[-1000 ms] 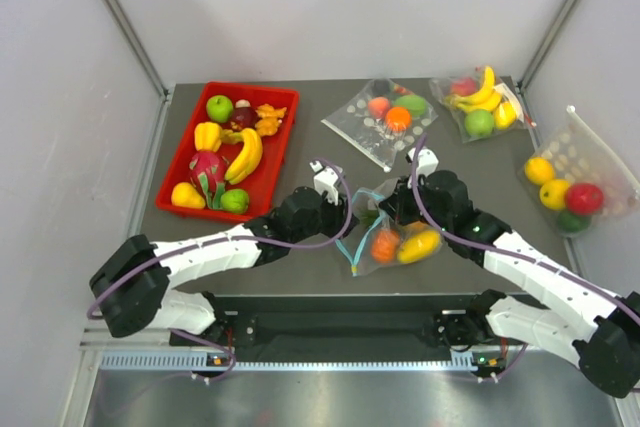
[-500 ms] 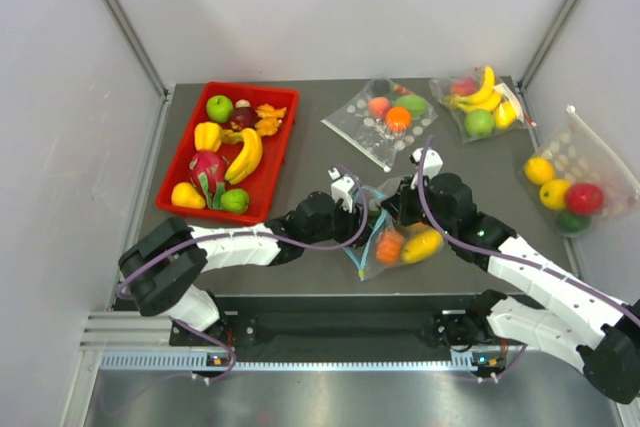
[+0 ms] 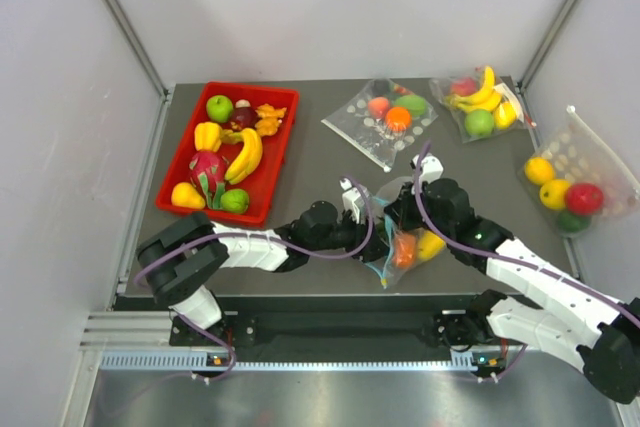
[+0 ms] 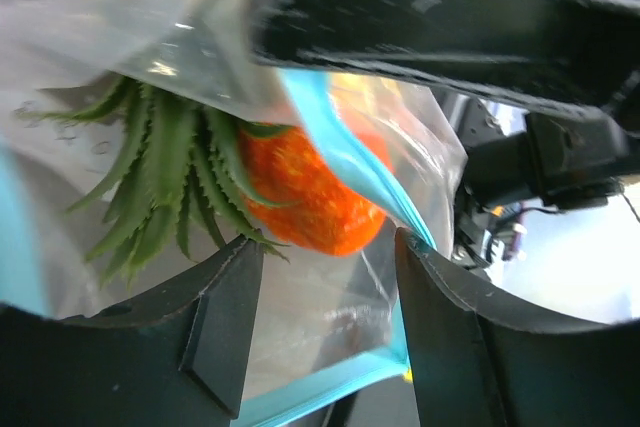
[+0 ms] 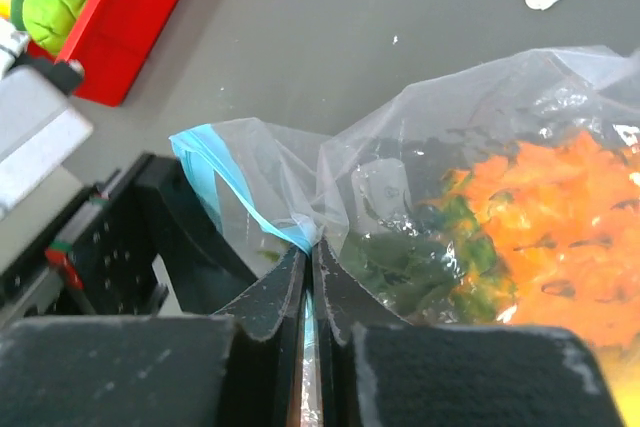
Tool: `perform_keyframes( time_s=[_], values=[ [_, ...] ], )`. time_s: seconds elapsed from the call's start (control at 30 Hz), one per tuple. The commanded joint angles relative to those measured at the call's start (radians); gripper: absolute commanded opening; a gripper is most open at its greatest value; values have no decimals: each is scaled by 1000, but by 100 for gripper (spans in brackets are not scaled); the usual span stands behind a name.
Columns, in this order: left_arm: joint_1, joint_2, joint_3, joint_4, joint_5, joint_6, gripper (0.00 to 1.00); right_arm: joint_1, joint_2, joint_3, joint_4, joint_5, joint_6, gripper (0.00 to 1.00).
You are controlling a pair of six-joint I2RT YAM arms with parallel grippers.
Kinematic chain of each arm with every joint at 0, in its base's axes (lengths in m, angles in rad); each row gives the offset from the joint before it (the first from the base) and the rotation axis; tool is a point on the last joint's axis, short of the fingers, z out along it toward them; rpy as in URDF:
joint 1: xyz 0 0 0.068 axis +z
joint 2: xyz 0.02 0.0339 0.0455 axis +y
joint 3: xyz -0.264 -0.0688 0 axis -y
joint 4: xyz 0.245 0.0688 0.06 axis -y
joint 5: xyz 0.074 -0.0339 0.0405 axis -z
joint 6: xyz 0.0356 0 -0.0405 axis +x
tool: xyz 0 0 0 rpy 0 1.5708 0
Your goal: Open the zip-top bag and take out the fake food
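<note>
The red tray [image 3: 176,157] of loose fruit sits well off to the left and plays no part here; what counts happens near the front edge of the table [image 3: 310,147]. The left gripper [image 4: 330,257] reaches in from the left with its fingers [image 4: 225,332] spread and nothing clamped between them. Straight ahead of that gap, in the left wrist view, lies the zip-top bag [image 3: 385,259], and its blue zip strip [image 4: 345,162] slants across the opening and brushes the tip of the right-hand finger. Behind the clear plastic are the fake food pieces: the pineapple's green crown [image 4: 160,177] points toward the gripper, and its orange body [image 4: 310,197] sits just to the right. Whether the fingertips are already inside the mouth or only pressed against the film cannot be told. From above, the bag hangs between the two arms, its mouth turned leftward, with a yellow fruit [image 3: 430,244] at its right end. On the right, the right gripper [image 5: 310,267] is pressed together on a fold of the bag's rim at the strip, holding that edge up. The left arm looks best placed to go in for the pineapple, and its way in is rightward along the bag.
</note>
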Motion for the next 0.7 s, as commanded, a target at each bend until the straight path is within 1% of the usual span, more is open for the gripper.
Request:
perform_keyframes(
  time_s=[0.0,0.03,0.07,0.1,0.13,0.17,0.2,0.23,0.27,0.37,0.5,0.67],
  values=[
    [-23,22,12,148,41,-28,60,16,-10,-7,37,26,16,2],
    [-23,29,12,150,32,-28,61,18,-14,-7,31,28,16,9],
    [-23,33,12,148,22,-28,61,19,-31,0,4,43,18,29],
    [-23,41,10,148,17,-26,60,21,-41,5,-15,52,16,40],
    [-23,42,10,148,12,-22,60,21,-51,11,-42,69,11,58],
    [-21,44,9,142,3,-20,61,21,-74,25,-99,116,10,68],
    [-21,46,7,138,-2,-19,61,21,-87,31,-136,141,13,72],
    [-21,46,6,139,-6,-17,61,21,-102,36,-165,165,17,84],
    [-23,44,1,141,-12,-17,61,22,-134,42,-226,214,30,88],
    [-21,41,-8,151,-11,-20,61,21,-206,30,-311,303,97,96],
    [-21,35,-22,171,-17,-20,62,22,-245,-13,-390,325,178,97],
    [-23,41,-32,162,-32,-8,62,30,-271,-63,-404,328,225,98]
  ],
)
